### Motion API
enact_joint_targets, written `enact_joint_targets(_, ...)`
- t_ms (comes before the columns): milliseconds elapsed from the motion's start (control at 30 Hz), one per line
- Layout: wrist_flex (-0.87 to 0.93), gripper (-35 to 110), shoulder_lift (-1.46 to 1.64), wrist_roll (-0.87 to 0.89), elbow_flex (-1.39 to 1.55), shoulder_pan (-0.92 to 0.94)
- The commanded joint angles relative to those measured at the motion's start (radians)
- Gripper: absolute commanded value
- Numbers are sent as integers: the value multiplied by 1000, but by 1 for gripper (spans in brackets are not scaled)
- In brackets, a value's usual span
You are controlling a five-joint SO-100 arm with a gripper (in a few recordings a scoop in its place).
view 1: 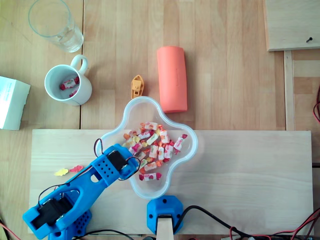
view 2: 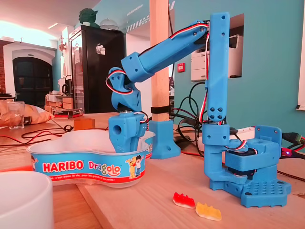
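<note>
**Down in the sweets tub**

Down goes the blue gripper (view 2: 126, 137) into the Haribo tub (view 2: 86, 167), its tip sunk behind the near wall in the fixed view, so I cannot tell whether the jaws stand apart or together. In the overhead view the gripper (view 1: 129, 161) sits over the tub's left lobe, at the edge of the heap of wrapped sweets (view 1: 156, 146) that covers the tub's middle. The tub (view 1: 145, 100) rests on a pale wooden board (view 1: 250, 175) and overhangs its far edge. Left of the arm, two gummies (view 1: 68, 171), one red and one yellow, lie on the board. Beyond the tub are a small orange toy boat (view 1: 137, 86) and a salmon-coloured roll (view 1: 172, 79). Further left stands a white mug (view 1: 85, 91) with a few sweets inside, and an empty glass (view 1: 55, 25) behind it.
</note>
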Motion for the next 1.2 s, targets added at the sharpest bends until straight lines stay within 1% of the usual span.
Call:
enact_joint_targets(0,26,-2,20,-3,-58,17)
enact_joint_targets(400,31,-2,21,-98,-173,18)
enact_joint_targets(600,31,-2,21,-107,-241,18)
enact_joint_targets(1167,32,-2,41,-253,-420,20)
